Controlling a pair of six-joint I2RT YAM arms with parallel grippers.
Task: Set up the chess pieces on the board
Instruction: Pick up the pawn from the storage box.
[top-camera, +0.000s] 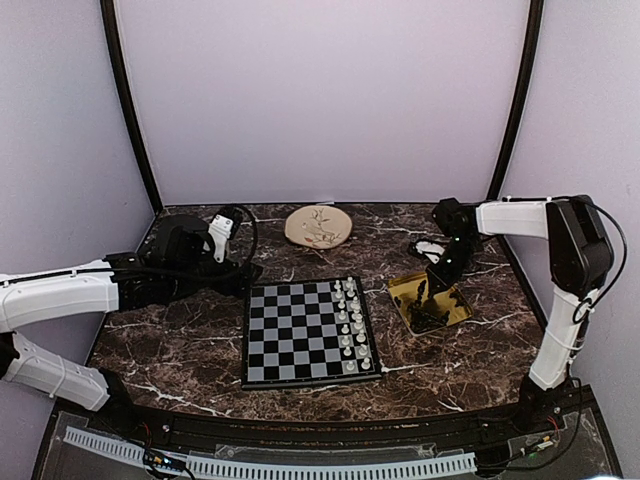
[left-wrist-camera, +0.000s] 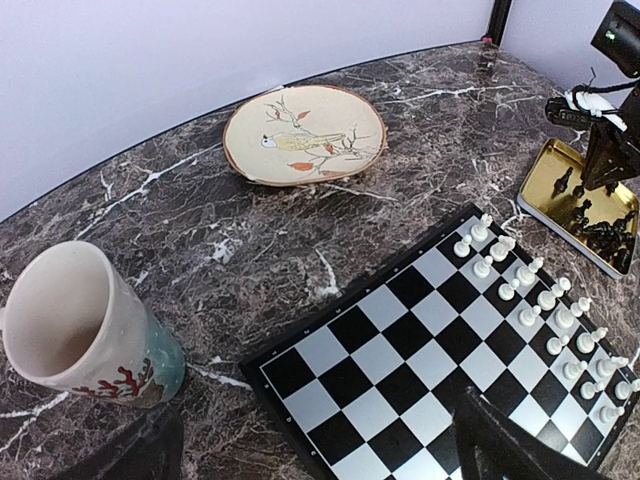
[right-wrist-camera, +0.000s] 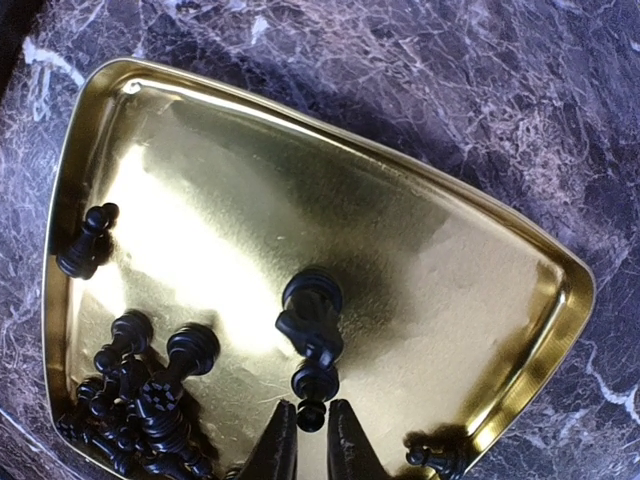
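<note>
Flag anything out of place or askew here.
The black chess pieces lie jumbled, several toppled, in the yellow tray, none on the board; only white pieces stand there, along its right side.

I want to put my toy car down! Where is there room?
The chessboard squares left of the white pieces are bare. Bare marble lies between the bird plate and the chessboard. The gold tray is crowded with black pieces in one corner.

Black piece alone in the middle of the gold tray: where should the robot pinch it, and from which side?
Probably its slim head end. The black piece seems to lie on its side, head toward the right gripper, so closing in from there clears the heap.
</note>
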